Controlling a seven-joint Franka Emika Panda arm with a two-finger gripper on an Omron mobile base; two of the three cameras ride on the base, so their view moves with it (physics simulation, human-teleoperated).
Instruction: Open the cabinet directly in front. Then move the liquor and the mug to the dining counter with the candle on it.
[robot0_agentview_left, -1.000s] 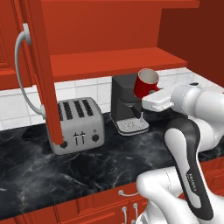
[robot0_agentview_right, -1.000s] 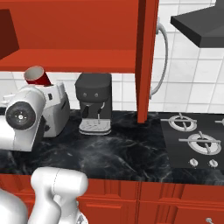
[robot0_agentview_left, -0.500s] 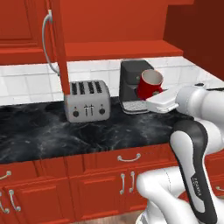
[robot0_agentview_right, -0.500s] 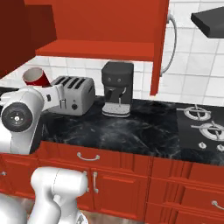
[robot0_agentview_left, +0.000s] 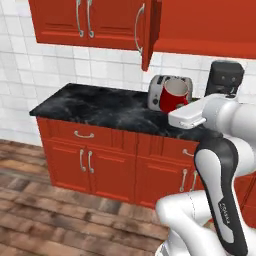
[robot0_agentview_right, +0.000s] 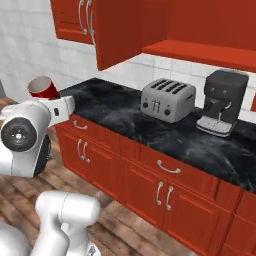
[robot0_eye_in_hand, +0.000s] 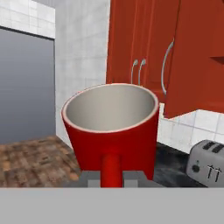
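The mug (robot0_eye_in_hand: 111, 127) is being gripped by its handle in the clenched gripper (robot0_eye_in_hand: 112, 177), carried upright in the air, pale inside facing the hand camera. In the left base view, the mug (robot0_agentview_left: 174, 95) is being held in front of the black marble wall counter (robot0_agentview_left: 100, 105), level with the toaster (robot0_agentview_right: 167, 99). Further along, a coffee machine (robot0_agentview_right: 221, 102) is being shown. Above, the cabinet (robot0_agentview_left: 150, 30) is being left open, door swung out.

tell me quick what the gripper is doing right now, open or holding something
Gripper: shut on the red mug, carried upright by its handle.
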